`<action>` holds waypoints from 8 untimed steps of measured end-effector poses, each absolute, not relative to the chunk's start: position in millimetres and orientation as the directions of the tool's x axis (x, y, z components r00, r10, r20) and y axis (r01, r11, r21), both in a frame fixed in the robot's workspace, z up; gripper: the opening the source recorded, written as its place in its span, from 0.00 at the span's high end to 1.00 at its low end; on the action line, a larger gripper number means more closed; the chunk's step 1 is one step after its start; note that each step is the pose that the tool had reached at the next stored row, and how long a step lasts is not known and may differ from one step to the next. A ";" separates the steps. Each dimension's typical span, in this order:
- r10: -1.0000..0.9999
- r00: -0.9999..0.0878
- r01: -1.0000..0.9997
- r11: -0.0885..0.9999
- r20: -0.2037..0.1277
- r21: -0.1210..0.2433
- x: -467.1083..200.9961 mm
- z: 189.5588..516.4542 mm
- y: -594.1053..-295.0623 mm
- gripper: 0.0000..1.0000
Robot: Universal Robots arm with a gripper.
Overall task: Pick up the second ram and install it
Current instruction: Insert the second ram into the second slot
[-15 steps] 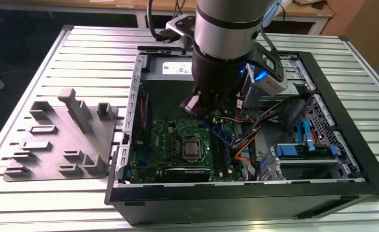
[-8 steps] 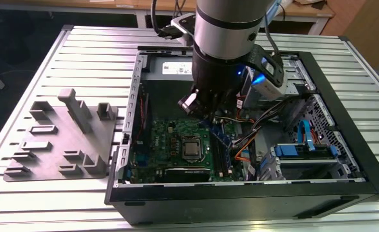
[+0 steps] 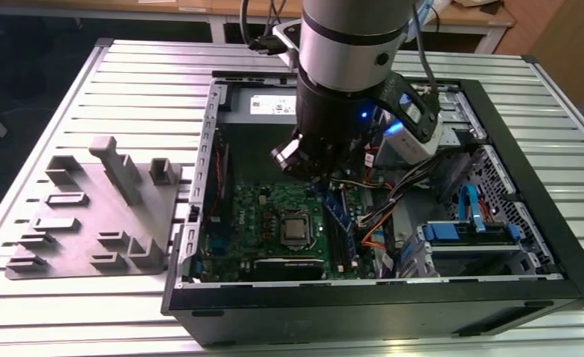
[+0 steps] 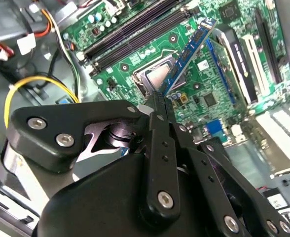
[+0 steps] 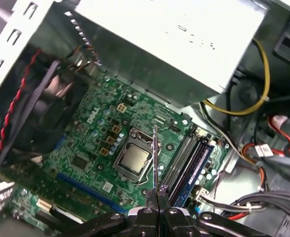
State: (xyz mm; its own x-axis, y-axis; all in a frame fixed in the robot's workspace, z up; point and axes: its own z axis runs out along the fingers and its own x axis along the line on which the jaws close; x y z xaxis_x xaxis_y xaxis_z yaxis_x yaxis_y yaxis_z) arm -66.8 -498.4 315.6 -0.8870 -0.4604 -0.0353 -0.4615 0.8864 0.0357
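My gripper [image 3: 309, 169] hangs inside the open computer case [image 3: 530, 223], above the green motherboard [image 3: 262, 223]. It is shut on the second ram [image 4: 189, 52], a thin blue-green board that sticks out past the fingertips [image 4: 160, 106] over the processor socket [image 4: 152, 76]. In the first wrist view the ram [image 5: 155, 153] shows edge-on as a thin line, held by the gripper [image 5: 157, 196] between the socket [image 5: 134, 160] and the long memory slots [image 5: 182, 158]. One blue stick [image 5: 198, 165] sits in a slot beside it. The held ram is clear of the board.
A grey fixture plate [image 3: 93, 216] lies on the slatted table on the exterior view's left of the case. Inside the case are the metal power supply box [image 5: 174, 39], loose yellow, orange and red cables [image 5: 253, 108], and a drive cage with blue parts [image 3: 470, 227].
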 end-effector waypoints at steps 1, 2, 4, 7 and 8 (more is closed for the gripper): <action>-0.444 -0.895 -0.445 0.895 -0.035 0.036 -66.8 315.6 -498.4 0.92; -0.427 -0.904 -0.428 0.903 -0.035 0.036 -66.8 315.5 -498.4 0.92; -0.394 -0.919 -0.395 0.918 -0.035 0.036 -66.8 315.4 -498.4 0.92; -0.344 -0.938 -0.345 0.938 -0.035 0.036 -66.8 315.2 -498.4 0.92; -0.327 -0.944 -0.328 0.944 -0.035 0.036 -66.8 315.1 -498.4 0.92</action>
